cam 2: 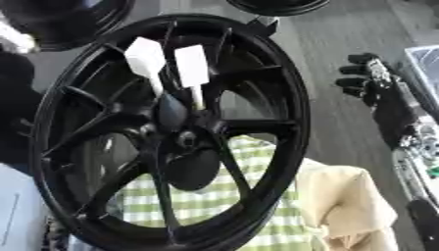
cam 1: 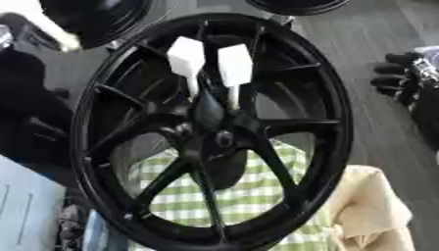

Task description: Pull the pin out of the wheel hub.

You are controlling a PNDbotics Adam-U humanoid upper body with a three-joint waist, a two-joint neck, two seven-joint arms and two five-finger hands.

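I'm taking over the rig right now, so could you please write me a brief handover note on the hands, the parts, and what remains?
Right hand: at the right edge out past the wheel's rim, fingers open, holding nothing, not touching the wheel.
Left hand: not in view.
The black wheel stands tilted over a green checked cloth. Two white-headed pins still sit side by side in the upper spokes, near the centre.
Done: one white pin is out, at the upper left edge.
Left: reach in, grip a white pin head, pull it free of the hub.
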